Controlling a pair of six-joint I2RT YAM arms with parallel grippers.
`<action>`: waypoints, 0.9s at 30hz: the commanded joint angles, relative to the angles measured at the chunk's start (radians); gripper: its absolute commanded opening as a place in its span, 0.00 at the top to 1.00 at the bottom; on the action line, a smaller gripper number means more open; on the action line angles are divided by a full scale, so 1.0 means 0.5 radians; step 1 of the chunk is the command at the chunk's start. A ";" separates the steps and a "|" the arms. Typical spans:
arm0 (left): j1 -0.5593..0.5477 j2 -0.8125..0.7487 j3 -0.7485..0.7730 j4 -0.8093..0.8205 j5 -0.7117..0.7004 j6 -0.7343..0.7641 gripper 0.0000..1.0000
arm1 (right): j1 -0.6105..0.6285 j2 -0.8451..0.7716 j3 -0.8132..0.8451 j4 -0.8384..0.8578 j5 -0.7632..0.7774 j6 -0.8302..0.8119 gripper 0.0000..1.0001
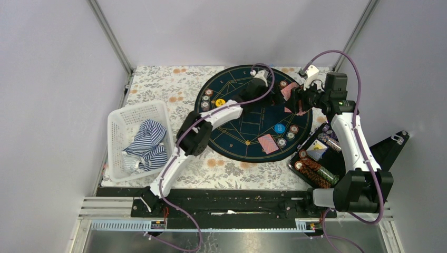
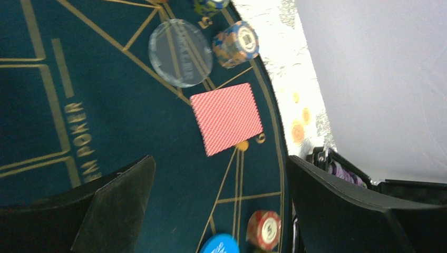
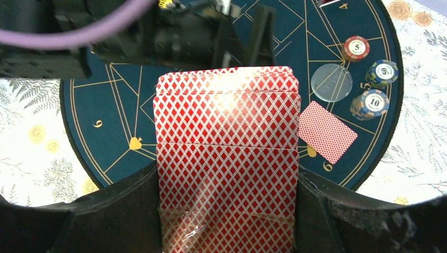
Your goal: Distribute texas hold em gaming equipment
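My right gripper [image 3: 227,203] is shut on a taped deck of red-backed playing cards [image 3: 226,147], held above the right side of the round mat [image 1: 248,129]. My left gripper [image 2: 216,203] stands wide open just above the mat, holding nothing. One face-down card [image 2: 226,118] lies ahead of it, beside a clear disc [image 2: 181,52] and a chip stack [image 2: 237,43]. Close to the open jaws sit a blue disc [image 2: 220,245] and a red chip stack [image 2: 265,229]. Another card [image 1: 269,143] lies near the mat's front edge, and a yellow disc [image 1: 220,103] sits with chip stacks [image 1: 205,99] on its left side.
A black tray [image 1: 304,143] with chip rows stands right of the mat. A white basket [image 1: 117,137] on the left holds a striped cloth [image 1: 147,139]. The two grippers sit close together over the mat's far right part. Grey walls enclose the floral tablecloth [image 1: 158,84].
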 commanded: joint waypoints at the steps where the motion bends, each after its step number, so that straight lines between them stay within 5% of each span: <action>1: 0.153 -0.450 -0.394 0.007 0.100 0.099 0.01 | -0.008 -0.067 0.037 0.074 -0.117 -0.001 1.00; 9: 0.450 -1.237 -1.024 -0.104 0.346 0.421 0.01 | 0.012 -0.033 -0.002 0.024 -0.233 -0.064 1.00; 16: 0.669 -1.633 -1.149 -0.509 0.829 0.791 0.01 | 0.234 -0.025 -0.039 -0.108 -0.246 -0.192 1.00; 23: 0.724 -1.799 -1.400 -0.479 1.552 0.644 0.01 | 0.529 -0.032 -0.137 -0.228 -0.261 -0.380 1.00; 27: 0.642 -1.833 -1.569 -0.319 1.623 0.498 0.01 | 0.636 -0.027 -0.168 -0.229 -0.247 -0.421 1.00</action>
